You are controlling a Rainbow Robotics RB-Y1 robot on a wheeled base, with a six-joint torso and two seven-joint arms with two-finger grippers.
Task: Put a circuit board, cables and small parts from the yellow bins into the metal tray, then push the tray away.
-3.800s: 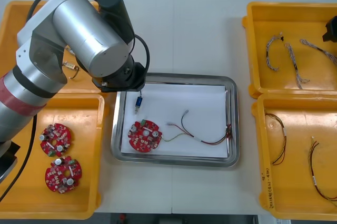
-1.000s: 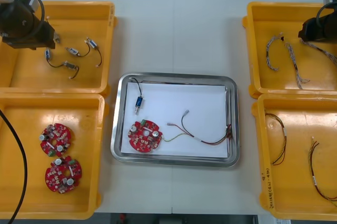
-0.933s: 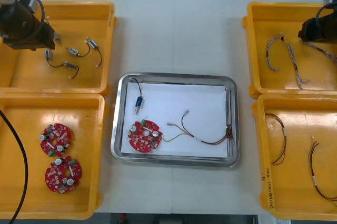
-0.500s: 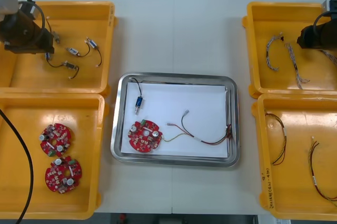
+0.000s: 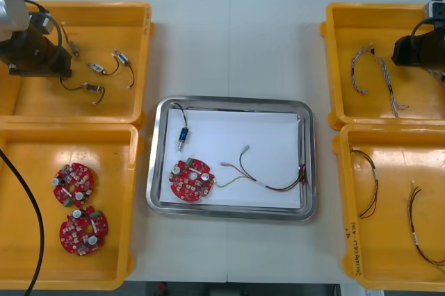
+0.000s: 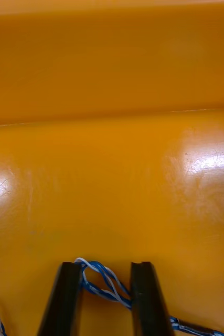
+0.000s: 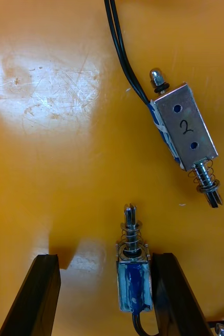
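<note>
My left gripper (image 5: 38,60) hangs over the far left yellow bin (image 5: 139,67). In the left wrist view it (image 7: 105,257) is open, with a blue-wrapped small metal part (image 7: 134,273) between its fingers, nearer one finger. A second small metal part (image 7: 184,128), marked 2, lies just beyond. My right gripper (image 5: 417,53) is low in the far right yellow bin (image 5: 334,67). There it (image 6: 105,265) is open around a loop of twisted blue and white cable (image 6: 104,281). The metal tray (image 5: 229,101) holds a red circuit board (image 5: 190,178), a small metal part (image 5: 182,136) and a red and yellow cable (image 5: 268,179).
Two red circuit boards (image 5: 74,185) lie in the near left bin (image 5: 132,206). More small metal parts (image 5: 104,74) sit beside my left gripper. Twisted cables (image 5: 379,74) lie in the far right bin, and black and red cables (image 5: 368,185) in the near right bin (image 5: 341,206).
My left arm has gone from the tray, leaving a small part there, back to the far left bin. The right arm has come lower into the far right bin.
</note>
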